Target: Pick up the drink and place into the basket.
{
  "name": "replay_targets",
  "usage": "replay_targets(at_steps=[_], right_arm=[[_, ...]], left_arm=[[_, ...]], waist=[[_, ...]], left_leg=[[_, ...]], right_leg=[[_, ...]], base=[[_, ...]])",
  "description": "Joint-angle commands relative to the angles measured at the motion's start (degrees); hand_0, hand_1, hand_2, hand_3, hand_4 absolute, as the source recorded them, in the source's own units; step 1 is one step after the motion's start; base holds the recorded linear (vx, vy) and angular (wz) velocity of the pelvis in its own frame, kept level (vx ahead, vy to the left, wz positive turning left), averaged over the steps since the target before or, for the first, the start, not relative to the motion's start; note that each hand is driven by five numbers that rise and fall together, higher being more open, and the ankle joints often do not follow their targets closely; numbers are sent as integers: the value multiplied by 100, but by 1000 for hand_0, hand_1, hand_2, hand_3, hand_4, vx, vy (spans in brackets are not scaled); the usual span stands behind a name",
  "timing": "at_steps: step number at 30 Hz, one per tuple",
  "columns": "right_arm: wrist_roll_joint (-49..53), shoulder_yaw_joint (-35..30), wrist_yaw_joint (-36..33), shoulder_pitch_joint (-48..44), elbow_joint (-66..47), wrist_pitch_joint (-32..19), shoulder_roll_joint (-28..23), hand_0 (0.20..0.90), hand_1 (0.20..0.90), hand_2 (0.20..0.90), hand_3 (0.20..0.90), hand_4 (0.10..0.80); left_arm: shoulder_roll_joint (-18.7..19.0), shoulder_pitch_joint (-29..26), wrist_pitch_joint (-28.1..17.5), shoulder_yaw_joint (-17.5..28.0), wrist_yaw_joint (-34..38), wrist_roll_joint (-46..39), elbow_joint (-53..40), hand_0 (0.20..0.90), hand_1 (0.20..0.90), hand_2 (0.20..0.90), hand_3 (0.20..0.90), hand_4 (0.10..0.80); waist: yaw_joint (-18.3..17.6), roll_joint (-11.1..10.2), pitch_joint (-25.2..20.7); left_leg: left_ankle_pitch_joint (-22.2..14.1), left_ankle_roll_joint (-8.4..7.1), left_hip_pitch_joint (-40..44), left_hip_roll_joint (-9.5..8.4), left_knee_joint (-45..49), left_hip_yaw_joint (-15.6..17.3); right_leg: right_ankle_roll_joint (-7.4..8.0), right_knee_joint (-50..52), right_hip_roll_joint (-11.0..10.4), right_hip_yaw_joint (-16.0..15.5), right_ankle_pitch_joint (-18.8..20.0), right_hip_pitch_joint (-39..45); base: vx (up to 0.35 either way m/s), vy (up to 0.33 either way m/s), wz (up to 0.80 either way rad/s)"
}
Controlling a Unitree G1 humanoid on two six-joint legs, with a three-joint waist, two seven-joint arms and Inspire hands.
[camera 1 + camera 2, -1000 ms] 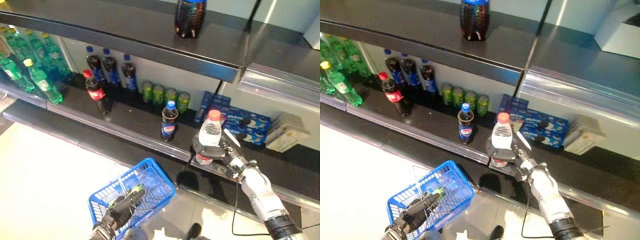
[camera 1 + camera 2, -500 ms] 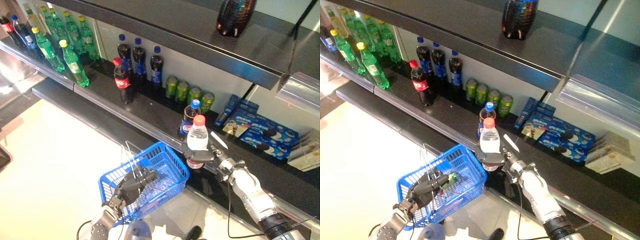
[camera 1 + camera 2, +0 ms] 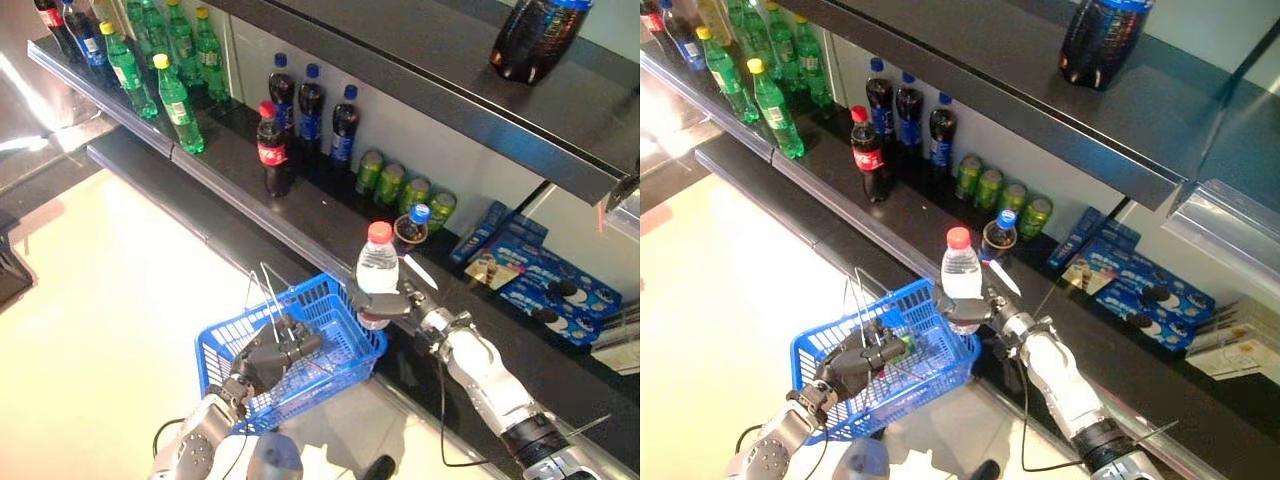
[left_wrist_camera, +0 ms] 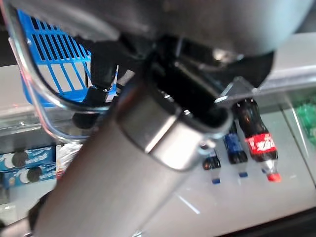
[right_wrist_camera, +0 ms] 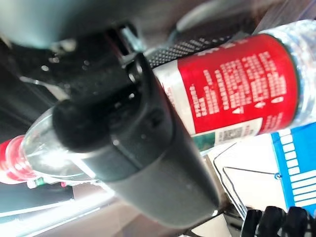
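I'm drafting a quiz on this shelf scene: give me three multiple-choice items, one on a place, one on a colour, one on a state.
1. Where is the water bottle?
A. in the right robot hand, at the basket's far rim
B. lying in the basket
C. on the top shelf

2. What colour is its cap?
A. blue
B. red
C. green

3. What is the left robot hand doing?
A. hanging open
B. holding a can
C. gripping the basket's handle

Answers: 1 A, the fingers wrap it upright beside the rim. 2 B, the cap shows red. 3 C, its fingers curl round the wire handle.
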Motion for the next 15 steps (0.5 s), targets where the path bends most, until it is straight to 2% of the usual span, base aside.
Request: replay_targets(at_steps=[1, 15], right_arm=[[56, 25, -230, -1007, -1096, -655, 58, 300, 300, 300, 200, 100], [-262, 463, -486, -1080, -609, -459, 95, 300, 300, 300, 200, 100]], left_arm=[[-158, -1165, -526, -305, -972, -455, -1721, 300, 300, 300, 200, 100], [-17, -1300, -356, -581, -1344, -628, -2553, 300, 300, 300, 200, 100]], waist=[[-41, 23, -738], [153, 27, -741]], left_leg=[[183, 241, -737, -530, -29, 224], [230, 225, -822, -549, -29, 50]], right_leg=[[-156, 449, 337, -98, -1019, 773], [-173, 509, 308, -262, -1063, 770]], base=[[10, -13, 12], [4, -5, 4]])
